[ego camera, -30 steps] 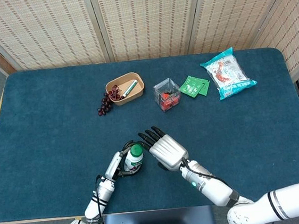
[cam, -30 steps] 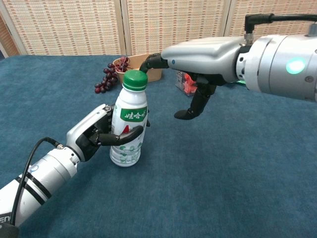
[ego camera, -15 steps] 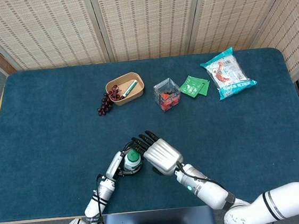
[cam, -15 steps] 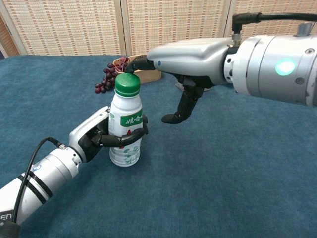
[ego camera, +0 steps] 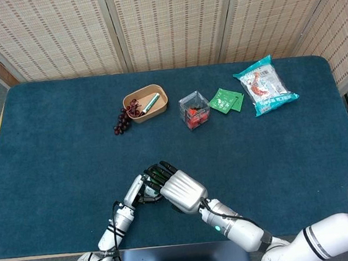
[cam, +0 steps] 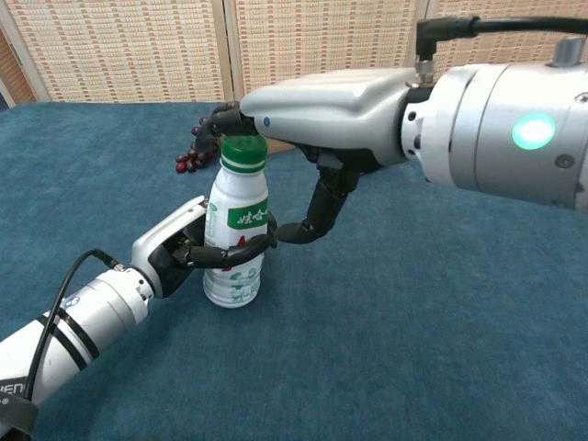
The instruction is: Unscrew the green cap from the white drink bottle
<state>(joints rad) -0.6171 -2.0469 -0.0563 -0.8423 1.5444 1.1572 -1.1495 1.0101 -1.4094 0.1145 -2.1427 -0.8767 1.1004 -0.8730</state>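
The bottle (cam: 235,241) stands upright near the table's (ego camera: 51,149) front edge, gripped around its middle by the left hand (cam: 184,253). The right hand (cam: 317,115) has moved left since a second ago: then beside the cap (cam: 243,152), it now hangs over it, palm down, fingers (cam: 220,119) just behind the cap, thumb hooked beside the bottle. Whether it touches the cap cannot be told. The head view partly hides the bottle under this hand.

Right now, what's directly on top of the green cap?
The right hand is spread over the green cap, fingers reaching past it. Whether they press on the cap top is hidden by the palm. The left hand holds the white drink bottle below.
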